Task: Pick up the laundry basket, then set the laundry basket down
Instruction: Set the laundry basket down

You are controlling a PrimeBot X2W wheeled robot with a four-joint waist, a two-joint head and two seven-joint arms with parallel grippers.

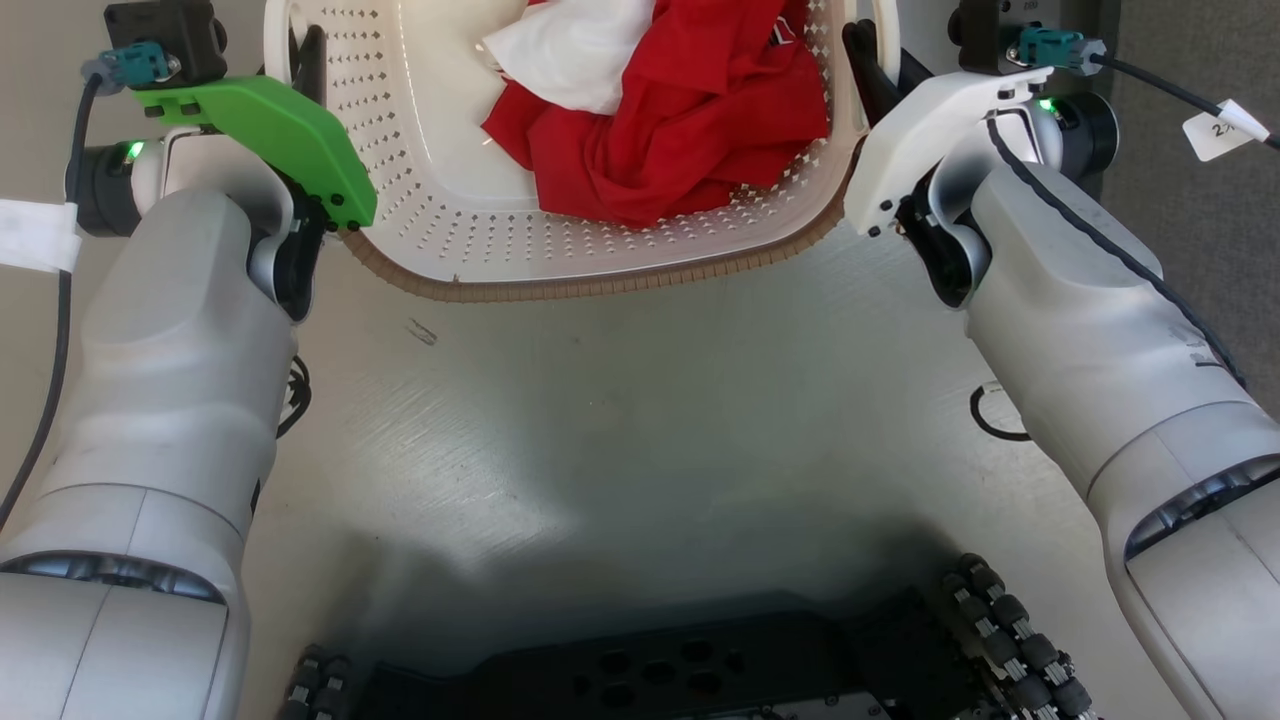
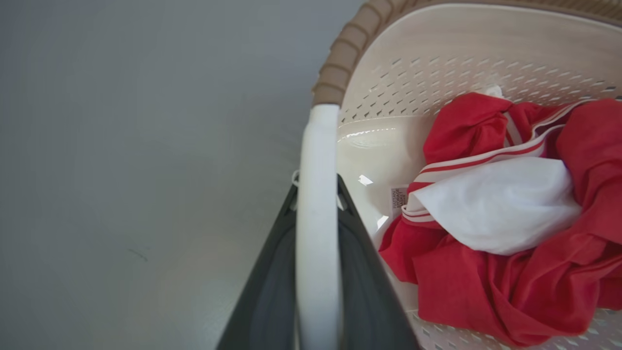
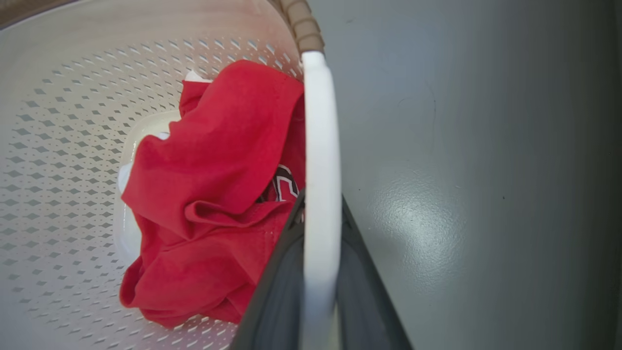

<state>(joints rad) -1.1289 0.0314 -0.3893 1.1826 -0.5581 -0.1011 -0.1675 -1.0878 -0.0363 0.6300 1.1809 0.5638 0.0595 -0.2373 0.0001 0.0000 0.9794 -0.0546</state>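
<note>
Your left gripper and right gripper are each clamping a white handle of the laundry basket, which is clearest in the wrist views. Your head view is showing the red cloth inside and the floor below.

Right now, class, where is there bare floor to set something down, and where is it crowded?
Free: the floor between the laundry basket and the robot's dark base; also the floor outside each handle. Crowded: inside the basket, heaped with cloth, and both handles, gripped by the left gripper and right gripper.
</note>
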